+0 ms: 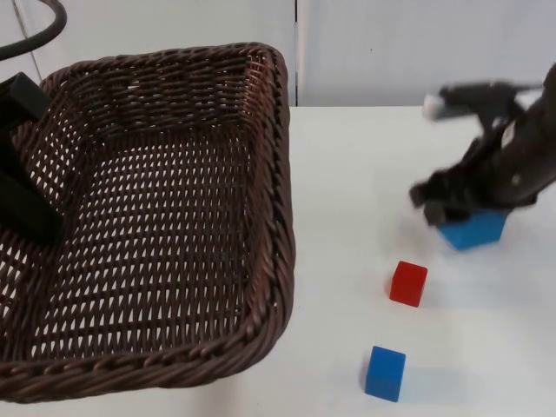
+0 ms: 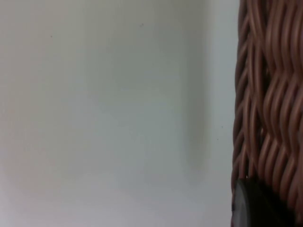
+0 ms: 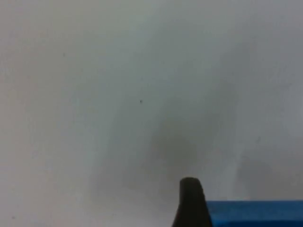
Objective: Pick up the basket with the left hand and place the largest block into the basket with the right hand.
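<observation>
One black finger (image 3: 191, 204) of the right gripper stands against the white worktop (image 3: 118, 94). Touching it, on its 3 o'clock side, is the flat top edge of a blue block (image 3: 255, 213). A faint grey shadow lies on the worktop towards 12 o'clock from the finger.

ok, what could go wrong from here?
The right end effector sits on top of the big blue block, only its upper part covered, so the block might slip on the way over. The basket is gripped by the left end effector at one edge and could tilt. The red block lies near the path.
</observation>
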`<state>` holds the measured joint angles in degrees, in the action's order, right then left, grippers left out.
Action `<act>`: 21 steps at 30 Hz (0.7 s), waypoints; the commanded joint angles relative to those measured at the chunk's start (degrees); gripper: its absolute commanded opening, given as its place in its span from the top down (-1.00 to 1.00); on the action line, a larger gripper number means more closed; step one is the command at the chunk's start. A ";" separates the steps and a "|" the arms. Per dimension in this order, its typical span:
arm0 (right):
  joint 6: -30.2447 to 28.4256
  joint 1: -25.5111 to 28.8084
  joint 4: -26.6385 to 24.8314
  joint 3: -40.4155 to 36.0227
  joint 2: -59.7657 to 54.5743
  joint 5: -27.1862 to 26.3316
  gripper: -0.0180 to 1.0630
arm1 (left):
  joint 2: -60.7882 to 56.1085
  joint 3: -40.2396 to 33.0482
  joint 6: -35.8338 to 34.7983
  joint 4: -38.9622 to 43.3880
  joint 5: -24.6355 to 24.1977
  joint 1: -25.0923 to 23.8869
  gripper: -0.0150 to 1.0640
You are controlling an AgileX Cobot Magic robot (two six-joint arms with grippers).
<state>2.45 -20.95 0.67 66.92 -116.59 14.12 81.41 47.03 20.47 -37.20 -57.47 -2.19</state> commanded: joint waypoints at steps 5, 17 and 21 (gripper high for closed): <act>-0.49 -0.35 2.43 0.14 16.07 7.55 0.97 | -0.80 0.04 -0.41 -1.28 -0.19 -0.15 0.97; -0.49 -0.35 3.58 0.14 34.95 15.89 0.97 | -0.80 0.04 -0.41 -1.28 -0.19 -0.15 0.97; -0.49 -0.35 3.71 0.14 36.37 16.61 0.97 | -0.80 0.04 -0.41 -1.28 -0.19 -0.15 0.97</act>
<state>2.45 -20.95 4.05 66.92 -80.94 30.29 81.41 47.03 20.47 -37.20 -57.47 -2.19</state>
